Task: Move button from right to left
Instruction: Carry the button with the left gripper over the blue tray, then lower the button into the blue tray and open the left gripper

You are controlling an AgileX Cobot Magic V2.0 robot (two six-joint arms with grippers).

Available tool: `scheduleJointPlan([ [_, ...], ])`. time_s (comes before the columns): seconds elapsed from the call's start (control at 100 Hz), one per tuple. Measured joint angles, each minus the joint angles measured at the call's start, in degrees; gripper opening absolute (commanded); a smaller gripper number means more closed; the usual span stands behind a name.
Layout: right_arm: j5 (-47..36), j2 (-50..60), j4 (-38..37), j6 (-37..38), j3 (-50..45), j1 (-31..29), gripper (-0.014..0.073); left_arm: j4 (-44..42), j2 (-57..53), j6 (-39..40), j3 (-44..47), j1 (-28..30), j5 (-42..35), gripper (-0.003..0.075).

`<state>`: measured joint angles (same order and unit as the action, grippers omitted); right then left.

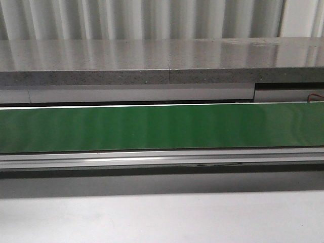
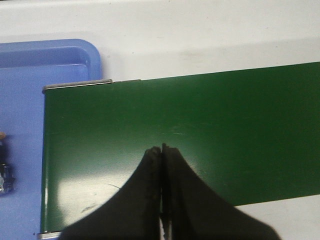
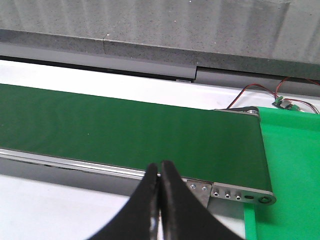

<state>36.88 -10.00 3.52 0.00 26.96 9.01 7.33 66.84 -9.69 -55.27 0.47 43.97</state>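
No whole button shows in any view. In the left wrist view a small dark part (image 2: 5,176) with a speck of orange above it lies in the blue tray (image 2: 55,60), cut off by the frame edge; I cannot tell what it is. My left gripper (image 2: 162,148) is shut and empty, above the green conveyor belt (image 2: 200,120) near the end by the tray. My right gripper (image 3: 160,164) is shut and empty, over the belt's near rail (image 3: 75,164) close to the other end. Neither gripper shows in the front view.
The green belt (image 1: 162,126) runs across the front view, with a grey stone ledge (image 1: 152,63) behind it and a white table (image 1: 162,217) in front. A bright green surface (image 3: 292,170) lies past the belt's right end, with red and black wires and a small board (image 3: 285,103).
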Motion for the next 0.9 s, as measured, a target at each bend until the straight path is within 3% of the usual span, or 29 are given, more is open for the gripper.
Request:
scheduleJointPlan([
  [0.49,0.0,0.0,0.0,0.0,0.0,0.0,-0.0066,0.2,-24.2,0.0,15.7,-1.9,-5.0,-0.002],
  [0.9,0.0,0.0,0.0,0.0,0.0,0.0,-0.0066,2.3,-44.6,0.0,23.8,-1.9,-8.1,-0.002],
])
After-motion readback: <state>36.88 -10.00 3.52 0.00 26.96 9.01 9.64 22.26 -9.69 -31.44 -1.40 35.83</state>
